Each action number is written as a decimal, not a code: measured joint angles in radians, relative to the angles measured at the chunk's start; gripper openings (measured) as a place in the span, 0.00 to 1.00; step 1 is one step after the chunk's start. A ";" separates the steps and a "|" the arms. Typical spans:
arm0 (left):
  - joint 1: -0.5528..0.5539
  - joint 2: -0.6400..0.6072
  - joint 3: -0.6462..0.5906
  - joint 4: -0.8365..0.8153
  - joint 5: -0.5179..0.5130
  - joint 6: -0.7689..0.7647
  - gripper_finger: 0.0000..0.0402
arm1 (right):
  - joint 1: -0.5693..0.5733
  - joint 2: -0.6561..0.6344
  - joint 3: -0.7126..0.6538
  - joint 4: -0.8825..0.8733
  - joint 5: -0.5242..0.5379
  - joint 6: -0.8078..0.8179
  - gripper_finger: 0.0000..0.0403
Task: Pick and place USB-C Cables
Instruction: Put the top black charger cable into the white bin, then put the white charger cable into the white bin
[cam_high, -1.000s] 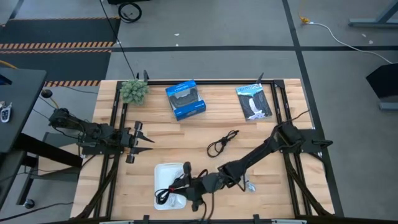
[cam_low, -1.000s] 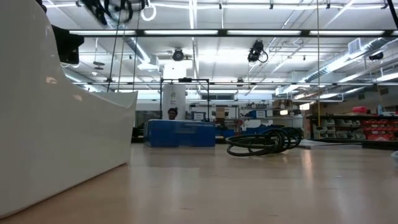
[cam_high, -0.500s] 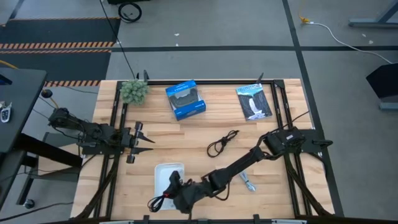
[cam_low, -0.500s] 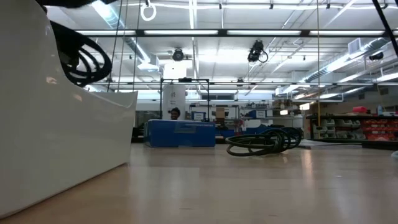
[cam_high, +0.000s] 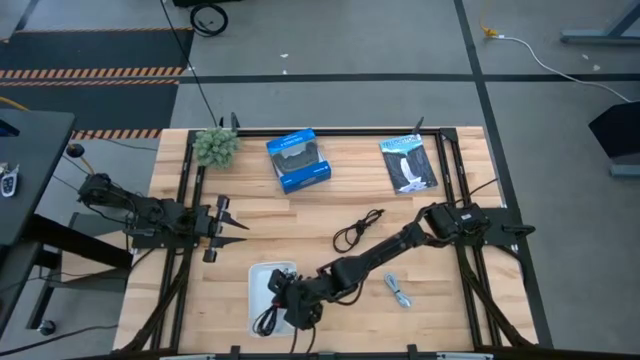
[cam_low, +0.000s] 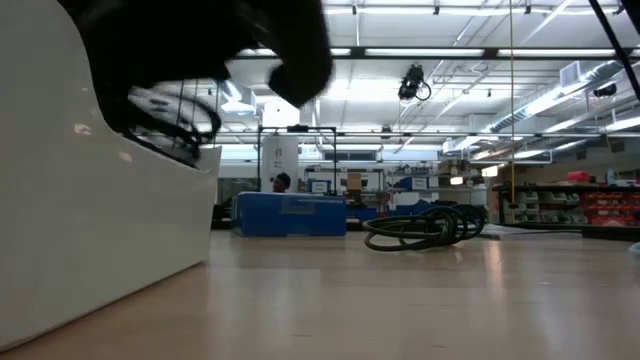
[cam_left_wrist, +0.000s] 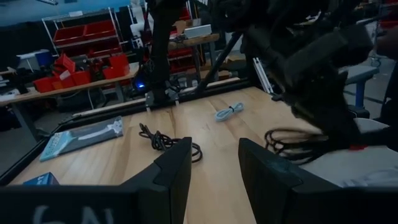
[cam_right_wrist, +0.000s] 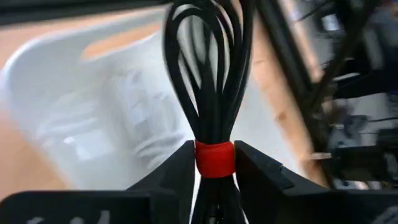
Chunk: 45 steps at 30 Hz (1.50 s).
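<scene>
The right gripper (cam_right_wrist: 211, 165), clenched on the red-tied black cable (cam_right_wrist: 210, 74), has lowered, half-hiding the white tray (cam_high: 262, 277).

Table (cam_high: 250, 225): pale wood planks, edged by a black frame.
Blue box (cam_high: 298, 159): near the table's far edge, well beyond the gripper, black picture on its lid; also seen low across the table (cam_low: 290, 215).
Packet (cam_high: 408, 163): flat, black and white, far side, well off from the gripper toward the right arm's base.
Plant (cam_high: 215, 146): small green clump at the far left corner.
White tray (cam_high: 262, 275): directly under the gripper.
Person (cam_low: 282, 182): possibly a head behind the blue box, too small to tell.
</scene>
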 joint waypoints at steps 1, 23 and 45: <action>0.000 0.000 0.000 0.000 0.000 0.000 0.35 | -0.003 0.000 0.000 -0.023 -0.013 -0.008 0.30; 0.000 0.000 0.000 0.000 0.000 0.000 0.35 | 0.006 -0.102 0.000 -0.244 0.139 0.110 0.44; 0.000 0.000 0.000 0.000 0.000 0.000 0.35 | -0.132 -0.238 -0.065 -1.189 -0.147 0.968 0.44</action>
